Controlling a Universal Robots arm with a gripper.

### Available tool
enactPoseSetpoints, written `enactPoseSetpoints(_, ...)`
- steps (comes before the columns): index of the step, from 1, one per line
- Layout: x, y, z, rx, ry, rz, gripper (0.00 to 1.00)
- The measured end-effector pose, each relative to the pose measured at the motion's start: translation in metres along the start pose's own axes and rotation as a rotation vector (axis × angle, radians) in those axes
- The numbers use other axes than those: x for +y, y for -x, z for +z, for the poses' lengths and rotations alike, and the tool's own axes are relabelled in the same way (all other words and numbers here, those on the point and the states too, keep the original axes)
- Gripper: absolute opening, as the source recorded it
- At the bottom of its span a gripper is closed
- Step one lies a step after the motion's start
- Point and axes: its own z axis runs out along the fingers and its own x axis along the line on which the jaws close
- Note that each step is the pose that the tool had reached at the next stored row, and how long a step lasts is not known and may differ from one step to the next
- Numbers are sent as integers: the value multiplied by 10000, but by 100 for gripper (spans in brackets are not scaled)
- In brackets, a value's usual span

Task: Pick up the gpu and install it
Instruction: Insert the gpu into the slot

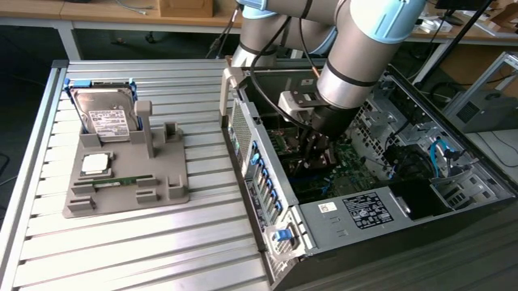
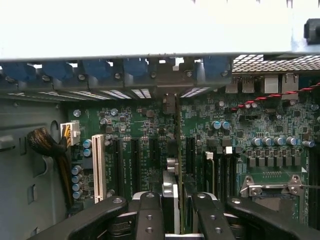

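One gripper (image 2: 178, 212) clamps gpu (image 2: 178, 150) edge-on between fingers, inside computer case (image 1: 279, 239); card's long axis runs away from fingers toward rear brackets (along motherboard (image 2: 280, 125) slots).

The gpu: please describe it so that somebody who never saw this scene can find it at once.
Start at the open computer case on the exterior view's right and follow the robot arm down inside. The gripper holds the gpu edge-on over the green motherboard. It is the one thin card standing upright between the black fingers, not an empty black slot.
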Motion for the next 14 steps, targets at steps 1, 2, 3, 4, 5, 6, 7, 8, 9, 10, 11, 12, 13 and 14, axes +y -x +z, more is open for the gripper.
enactPoseSetpoints(1, 0, 0, 0, 4, 0, 67, 27)
enactPoseSetpoints(2, 0, 1, 0, 5, 0, 101, 27)
enactPoseSetpoints(3, 0, 0, 0, 6, 0, 112, 27)
enactPoseSetpoints(4, 0, 1, 0, 5, -1, 113, 27)
enactPoseSetpoints(5, 0, 1, 0, 6, -1, 113, 27)
enactPoseSetpoints(6, 2, 1, 0, 10, -1, 112, 27)
enactPoseSetpoints(7, 6, 1, 0, 16, -1, 114, 27)
enactPoseSetpoints(8, 14, 1, 0, 26, -2, 114, 27)
enactPoseSetpoints(9, 23, 1, 1, 58, -3, 114, 27)
enactPoseSetpoints(10, 29, 4, 0, 166, -6, 117, 27)
enactPoseSetpoints(11, 29, 8, 0, 166, -7, 115, 27)
enactPoseSetpoints(12, 29, 8, 1, 168, -7, 117, 27)
enactPoseSetpoints(13, 30, 10, 0, 293, -11, 122, 27)
enactPoseSetpoints(14, 29, 18, 1, 575, -22, 125, 27)
